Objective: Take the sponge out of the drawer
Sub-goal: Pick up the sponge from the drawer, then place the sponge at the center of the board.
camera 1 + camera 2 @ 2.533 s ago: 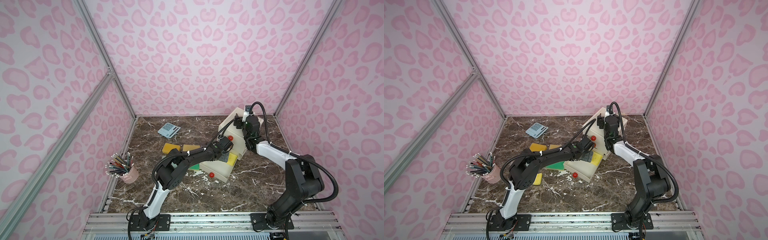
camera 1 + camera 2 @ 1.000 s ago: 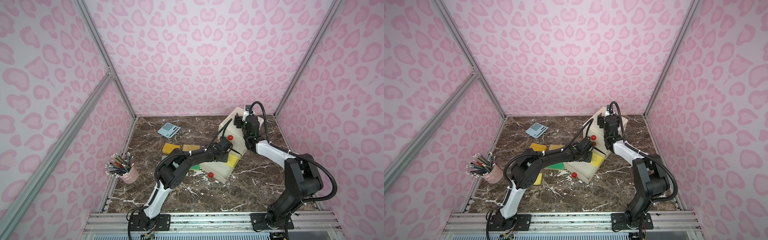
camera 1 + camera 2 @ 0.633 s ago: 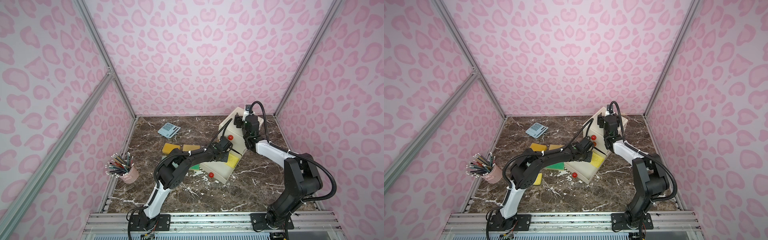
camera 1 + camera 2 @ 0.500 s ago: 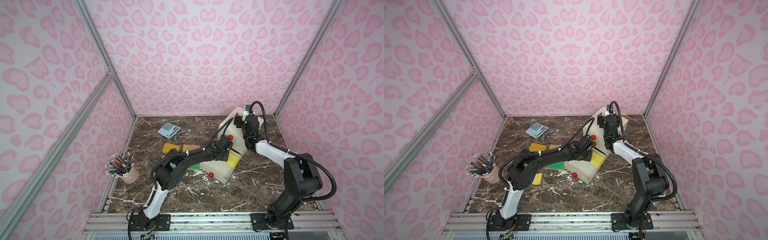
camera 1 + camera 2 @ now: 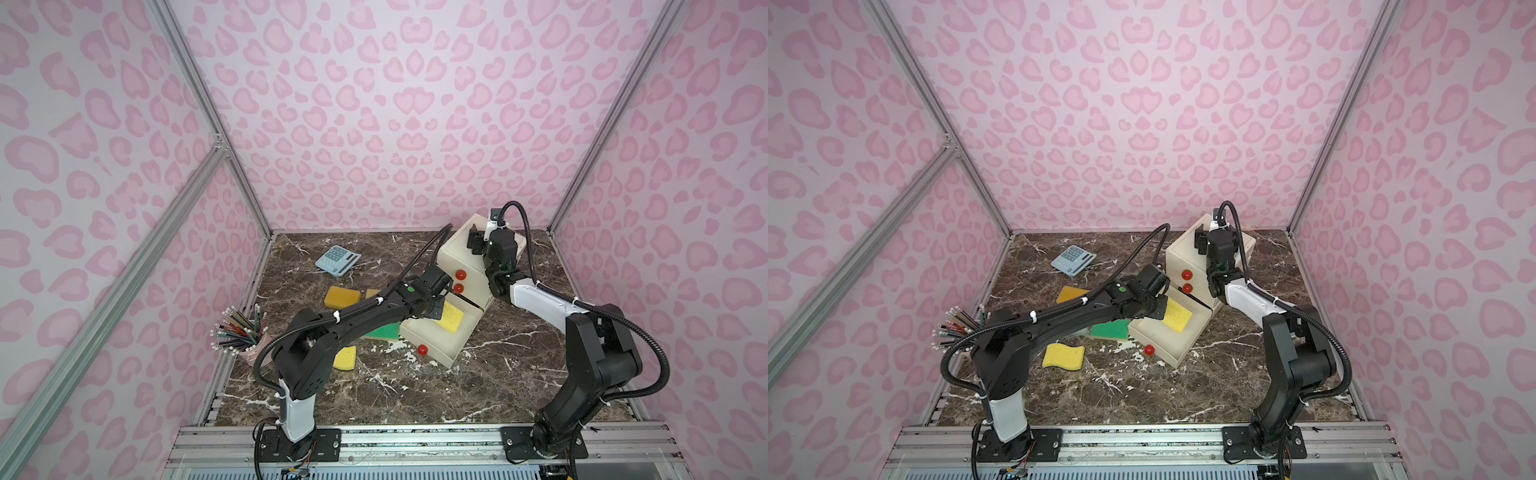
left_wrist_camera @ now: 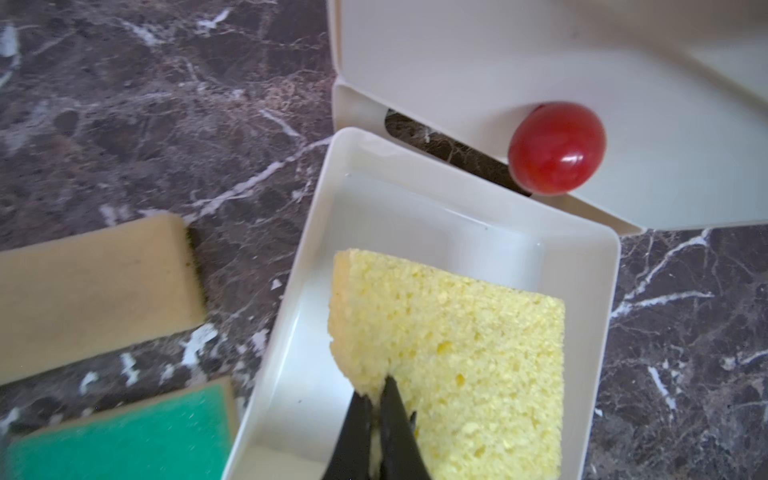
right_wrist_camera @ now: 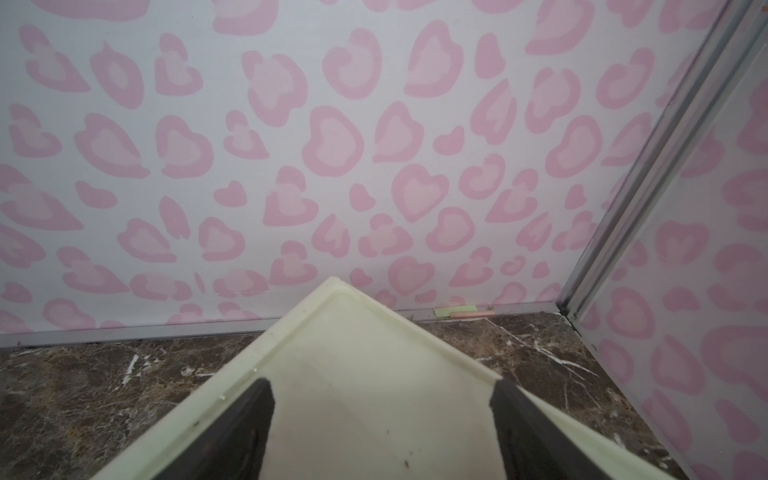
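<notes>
My left gripper [image 6: 376, 405] pinched shut on a corner of the sponge [image 6: 457, 353] over the drawer [image 6: 478, 189]; my right gripper [image 7: 382, 415] stood open on the cabinet [image 7: 353, 332]. So thin a bite could slip mid-lift.

Left arm stretched toward 1 o'clock, left gripper [image 6: 376, 397] pinched on sponge [image 6: 457, 353] corner. Right arm toward 11 o'clock, right gripper [image 7: 382, 388] spread wide.
</notes>
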